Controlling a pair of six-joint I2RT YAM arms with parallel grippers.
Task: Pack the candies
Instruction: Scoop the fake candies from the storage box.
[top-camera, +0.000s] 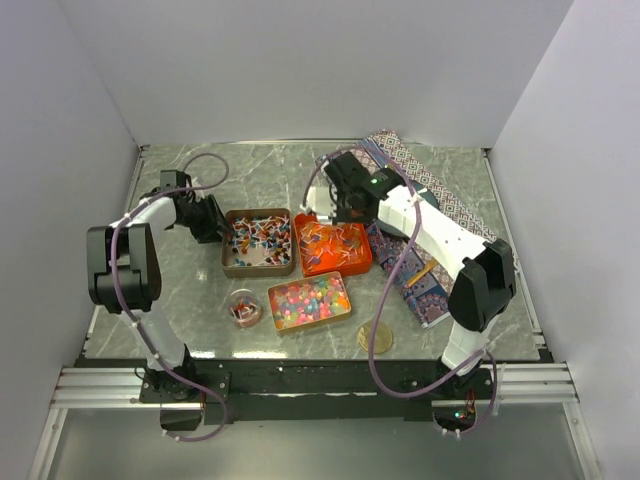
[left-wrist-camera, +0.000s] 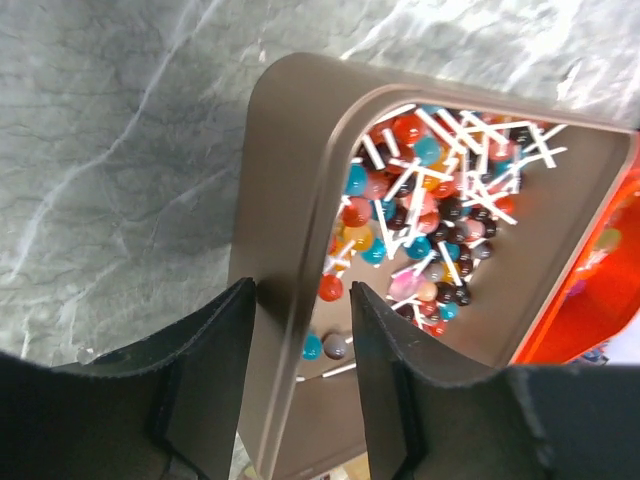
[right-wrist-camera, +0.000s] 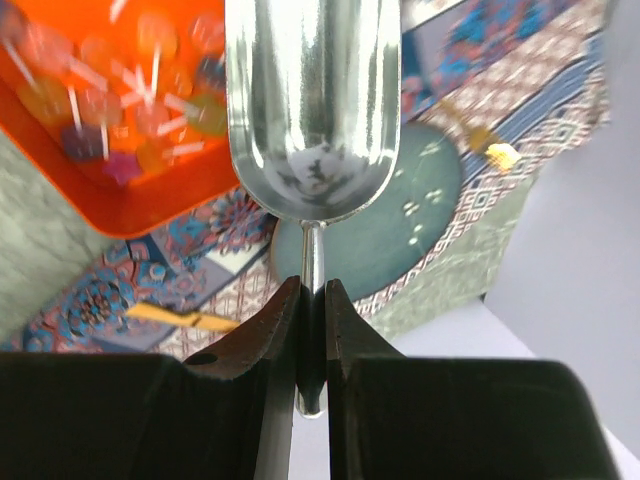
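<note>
A: Left wrist view first. Candies (left-wrist-camera: 430, 210) heaped in brown tin (left-wrist-camera: 300, 150): small round heads on thin white sticks. Handling?

B: Prob. light, hard, loose. Likely to roll & snag by the sticks, so poor picking one by one. Better lifted from under the pile. More in orange tin (top-camera: 333, 248). Bead jellies (top-camera: 308, 300) nearer the bases, a few pieces in clear cup (top-camera: 243, 308), all on marble surface (top-camera: 180, 190).

A: End effectors?

B: Left end effector (left-wrist-camera: 302, 290) part open, straddling brown tin's wall, one finger outside, one inside, gap showing on inner side. Arm bent at elbow, wrist turned in toward tin. Right end effector (right-wrist-camera: 311, 300) pinched tight on thin handle of metal scoop (right-wrist-camera: 313, 100). Bowl empty, by orange tin's corner, patterned cloth (right-wrist-camera: 520, 90) beyond. Forearm reaching to far side.
</note>
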